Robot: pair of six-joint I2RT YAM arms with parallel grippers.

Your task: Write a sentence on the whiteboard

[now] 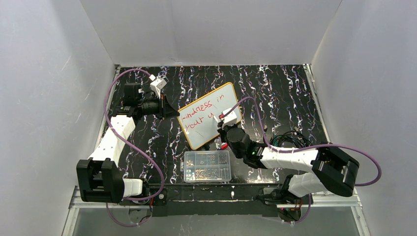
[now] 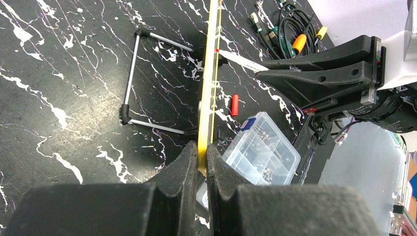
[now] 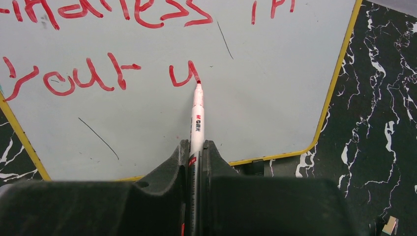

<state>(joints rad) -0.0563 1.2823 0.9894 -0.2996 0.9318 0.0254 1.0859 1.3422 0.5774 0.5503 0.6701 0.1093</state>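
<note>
The whiteboard [image 1: 212, 132] stands tilted on the black marbled table, with an orange-yellow rim. The sentence [image 1: 199, 112] is red and reads "kindness in" with "your u" below [image 3: 93, 73]. My left gripper [image 1: 173, 113] is shut on the board's left rim [image 2: 202, 147]. My right gripper [image 1: 223, 129] is shut on a white marker [image 3: 196, 118]. The marker's red tip touches the board [image 3: 275, 98] at the end of the "u" stroke. In the left wrist view the board is edge-on [image 2: 211, 73] and the marker [image 2: 241, 60] meets it from the right.
A clear plastic compartment box [image 1: 207, 166] lies just in front of the board, also in the left wrist view [image 2: 263, 147]. A red marker cap [image 2: 234, 104] lies beside it. The board's wire stand [image 2: 130, 88] spreads behind. Cables [image 1: 290, 139] are piled at right. White walls enclose the table.
</note>
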